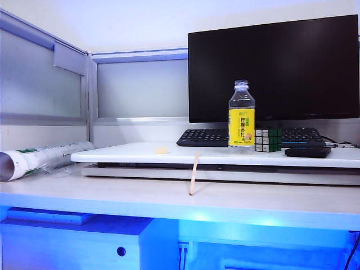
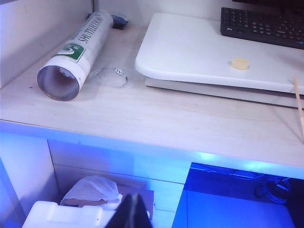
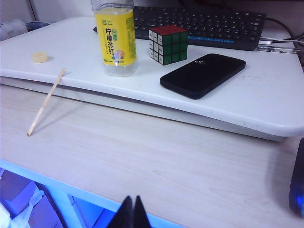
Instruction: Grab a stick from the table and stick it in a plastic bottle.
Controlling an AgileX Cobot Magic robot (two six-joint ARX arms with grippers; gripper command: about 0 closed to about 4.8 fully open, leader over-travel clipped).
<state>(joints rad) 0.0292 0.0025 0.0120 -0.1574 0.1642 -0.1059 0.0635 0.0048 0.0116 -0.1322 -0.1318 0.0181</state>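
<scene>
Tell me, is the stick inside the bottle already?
No, the stick leans against the raised board's edge with its tip on the table, apart from the bottle.

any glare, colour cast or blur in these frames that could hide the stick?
Exterior view: blue glow under the table edge, stick sharp. Left wrist view: blue cast below, stick cut at the frame edge. Right wrist view: even light, stick and plastic bottle crisp, no glare.

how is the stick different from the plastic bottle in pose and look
The stick leans tilted, top against the raised board's edge and tip on the table; the plastic bottle stands upright on the board. The stick is thin, pale tan wood; the bottle is wide, clear, yellow-labelled. Neither hand touches either.
</scene>
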